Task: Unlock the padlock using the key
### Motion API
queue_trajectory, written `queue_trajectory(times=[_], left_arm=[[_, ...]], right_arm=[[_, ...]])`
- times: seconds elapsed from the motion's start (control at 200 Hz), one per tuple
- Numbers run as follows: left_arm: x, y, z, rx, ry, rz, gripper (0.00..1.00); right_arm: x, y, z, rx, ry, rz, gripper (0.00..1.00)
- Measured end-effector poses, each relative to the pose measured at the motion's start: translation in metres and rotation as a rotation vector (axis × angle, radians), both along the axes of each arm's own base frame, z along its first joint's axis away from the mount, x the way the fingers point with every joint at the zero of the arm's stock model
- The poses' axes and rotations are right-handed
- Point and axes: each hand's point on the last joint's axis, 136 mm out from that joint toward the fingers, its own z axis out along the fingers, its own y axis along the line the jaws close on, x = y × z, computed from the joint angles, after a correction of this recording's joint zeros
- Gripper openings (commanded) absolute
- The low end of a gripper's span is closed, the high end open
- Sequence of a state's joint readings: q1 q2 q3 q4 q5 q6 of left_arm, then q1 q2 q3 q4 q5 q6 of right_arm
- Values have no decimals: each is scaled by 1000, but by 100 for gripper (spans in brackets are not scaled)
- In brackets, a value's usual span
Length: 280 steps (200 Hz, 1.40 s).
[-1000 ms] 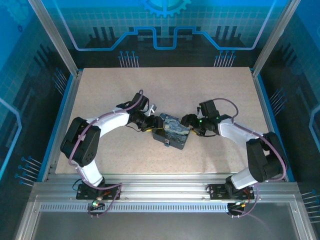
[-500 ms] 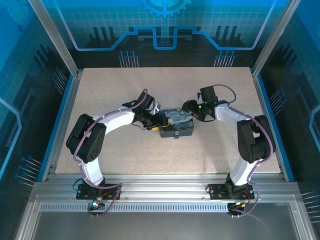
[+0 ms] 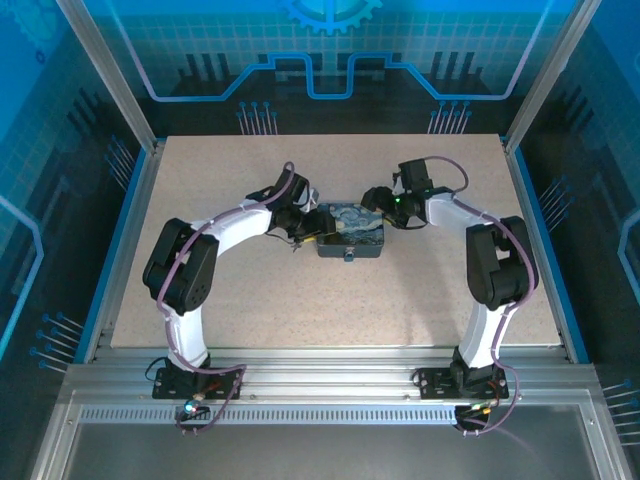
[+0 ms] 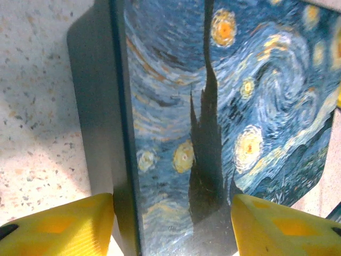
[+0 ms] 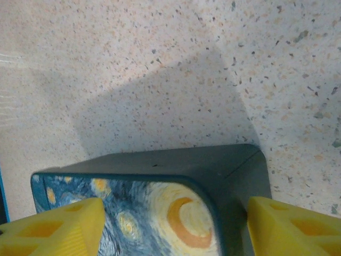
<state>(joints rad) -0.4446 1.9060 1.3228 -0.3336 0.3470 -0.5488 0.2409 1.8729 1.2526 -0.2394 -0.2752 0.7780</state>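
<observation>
The padlock sits as a pale speck on the near wall of the blue swirl-painted tin box, mid speckled table; the left gripper straddles the tin's left end, the right gripper its right end; both jaws are spread, but whether they press the tin I cannot tell

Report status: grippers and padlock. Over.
Fingers apart: left gripper straddles tin box left end, right gripper its right end; grip unconfirmed. Near side carries padlock, untouched. Nothing blocking it.
</observation>
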Motion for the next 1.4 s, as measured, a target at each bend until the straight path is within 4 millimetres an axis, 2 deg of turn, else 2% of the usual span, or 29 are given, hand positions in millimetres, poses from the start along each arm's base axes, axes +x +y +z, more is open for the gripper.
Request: queue_trajectory(times=[0.28,0.54,0.68,0.831,0.931,1.071,1.146,1.221,1.311,1.401], left_arm=[[6,0,2,-13,-28,8,63],[6,3,2,-25,-46,14,68],[6,13,11,-31,-63,34,69],[9,29,30,-32,-98,70,69],[9,40,42,-12,-122,99,66],[-3,57,42,57,-102,133,64],[-15,67,31,96,-78,153,64],[-36,80,18,131,-40,174,65],[-61,93,9,152,-2,202,66],[-83,106,13,159,-1,240,68]], right_arm=[[1,-1,5,-2,6,17,79],[9,0,12,-3,-7,37,83],[4,-1,8,-13,16,42,82],[0,-4,8,-32,26,45,81],[-3,-8,18,-55,8,46,78],[-15,-11,54,-101,-71,62,74],[-25,1,73,-135,-129,112,72],[-40,26,86,-164,-173,201,68],[-55,56,91,-178,-197,307,64],[-66,84,90,-200,-205,412,61]])
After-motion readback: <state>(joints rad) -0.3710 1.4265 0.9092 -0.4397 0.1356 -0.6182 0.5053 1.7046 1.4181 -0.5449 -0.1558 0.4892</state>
